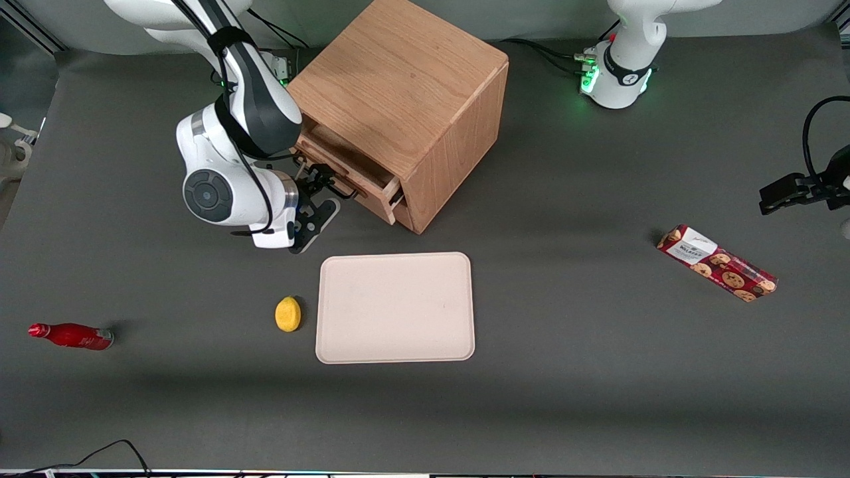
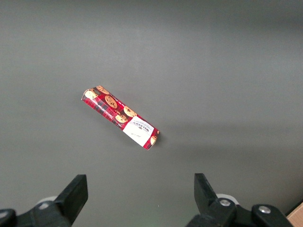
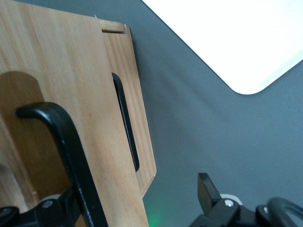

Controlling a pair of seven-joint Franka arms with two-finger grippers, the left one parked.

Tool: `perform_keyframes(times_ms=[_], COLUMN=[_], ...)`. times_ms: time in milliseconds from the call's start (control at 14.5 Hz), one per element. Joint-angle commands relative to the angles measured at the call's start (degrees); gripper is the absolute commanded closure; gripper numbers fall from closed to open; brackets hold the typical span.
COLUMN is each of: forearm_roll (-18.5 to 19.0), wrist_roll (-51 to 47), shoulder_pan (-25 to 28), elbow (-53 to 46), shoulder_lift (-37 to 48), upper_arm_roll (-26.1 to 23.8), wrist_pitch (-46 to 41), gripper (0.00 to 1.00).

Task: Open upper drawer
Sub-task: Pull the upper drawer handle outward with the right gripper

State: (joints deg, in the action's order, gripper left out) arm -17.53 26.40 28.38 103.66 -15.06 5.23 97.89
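Gripper (image 1: 317, 199) was spread open around the upper drawer (image 1: 345, 174) handle (image 3: 66, 156), hooking it so the drawer sat partly out.

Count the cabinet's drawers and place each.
2. The upper drawer stands partly pulled out, with the open gripper at its handle. The lower drawer sits directly beneath it.

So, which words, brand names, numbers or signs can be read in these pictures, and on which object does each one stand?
Nothing can be quoted with confidence.
Cookie box: white label with print, too blurred to read.
Red bottle: pale marks, too small to read.
Cabinet, upper drawer, tray: no text.
Gripper, open at the upper drawer's handle: no text.
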Motion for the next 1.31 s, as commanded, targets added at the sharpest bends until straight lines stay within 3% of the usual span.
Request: perform_keyframes(times_ms=[0,1238], forearm_roll=[-0.8,0.2], wrist_roll=[3.0,11.5], shoulder_pan=[-1.8,-6.5], elbow=[-2.6,-7.6], shoulder_lift=[-1.9,-6.0], upper_arm_roll=[-0.6,0.0], wrist_pitch=[-0.3,-0.4], gripper=[0.00,0.00])
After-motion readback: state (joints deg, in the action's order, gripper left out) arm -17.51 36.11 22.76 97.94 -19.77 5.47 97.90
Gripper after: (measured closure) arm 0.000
